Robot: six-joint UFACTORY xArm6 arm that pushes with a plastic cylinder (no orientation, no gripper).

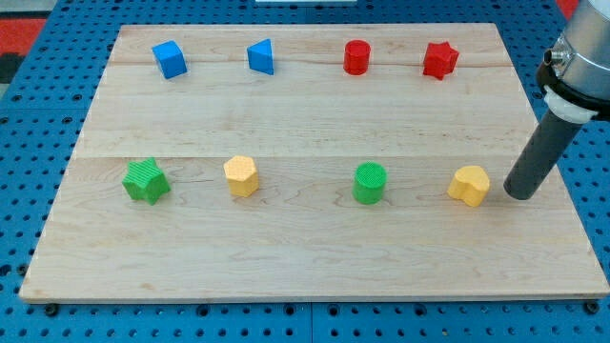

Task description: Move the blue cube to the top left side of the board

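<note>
The blue cube point(170, 59) sits near the top left of the wooden board point(305, 257). My tip point(519, 193) rests at the view's right, just right of a yellow block point(469, 185), far from the blue cube. A blue wedge-shaped block point(261, 56) lies to the right of the cube in the top row.
The top row also holds a red cylinder point(356, 57) and a red star point(439, 59). The lower row holds a green star point(146, 181), a yellow hexagonal block point(241, 176) and a green cylinder point(370, 183). Blue pegboard surrounds the board.
</note>
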